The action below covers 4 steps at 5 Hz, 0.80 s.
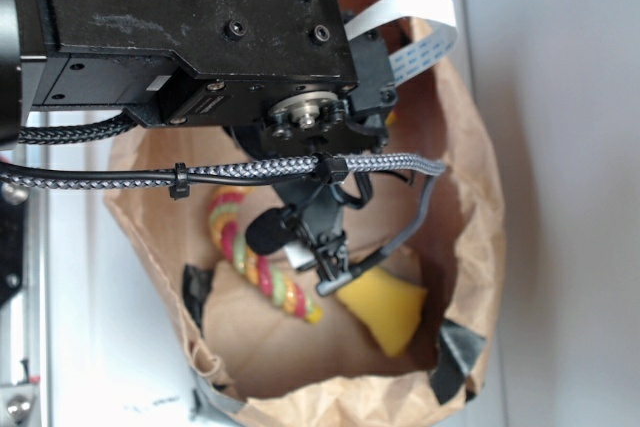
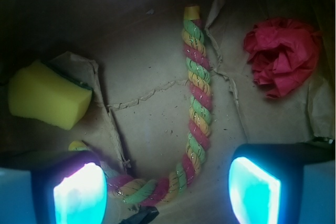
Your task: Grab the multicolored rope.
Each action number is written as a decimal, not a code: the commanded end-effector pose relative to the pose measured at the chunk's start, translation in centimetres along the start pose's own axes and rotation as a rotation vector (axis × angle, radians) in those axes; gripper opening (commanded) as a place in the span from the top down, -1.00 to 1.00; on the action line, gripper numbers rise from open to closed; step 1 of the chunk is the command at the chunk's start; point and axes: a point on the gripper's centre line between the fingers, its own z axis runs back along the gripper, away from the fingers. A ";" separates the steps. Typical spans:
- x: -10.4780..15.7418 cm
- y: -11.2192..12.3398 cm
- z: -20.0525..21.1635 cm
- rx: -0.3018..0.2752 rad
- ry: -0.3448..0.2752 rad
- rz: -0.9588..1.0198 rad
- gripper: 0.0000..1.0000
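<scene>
Rope [image 2: 198, 106] of twisted red-pink, yellow-orange and light green strands is seen lying on the crumpled floor of a brown paper bag [image 1: 470, 227]. In the wrist view it runs down from a yellow-tipped end near the top centre, then curves to the left along the bottom edge, forming a J shape. The hand [image 2: 167, 190] is held wide, with nothing between its two fingers [image 2: 79, 195]; the curved lower part of the rope is seen in the gap between them, beneath the hand and apart from both fingers. The fingers are still above the level of the rope.

A yellow sponge block [image 2: 47, 95] is seen to the left of the rope, well apart from it, resting against a fold of the paper. A crumpled red paper ball [image 2: 283, 56] lies to the upper right, also apart from the rope.

In the exterior view the black arm [image 1: 190, 37] is seen reaching down into the open bag from above, with a braided grey cable [image 1: 250, 175] tied along it and a white ribbon cable [image 1: 415, 32] looping behind. Part of the rope [image 1: 262, 267] and the sponge [image 1: 385, 309] are visible past the arm; the hand itself is also in view there. The bag stands on a pale white surface [image 1: 560, 147], with a metal rail [image 1: 15, 297] at the left edge.
</scene>
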 end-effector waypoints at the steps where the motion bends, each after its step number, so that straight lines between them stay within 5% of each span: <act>1: 0.6 1.6 -1.2 -0.059 -0.029 0.061 -1.00; 4: 2.2 3.9 -2.8 -0.076 -0.051 0.135 -1.00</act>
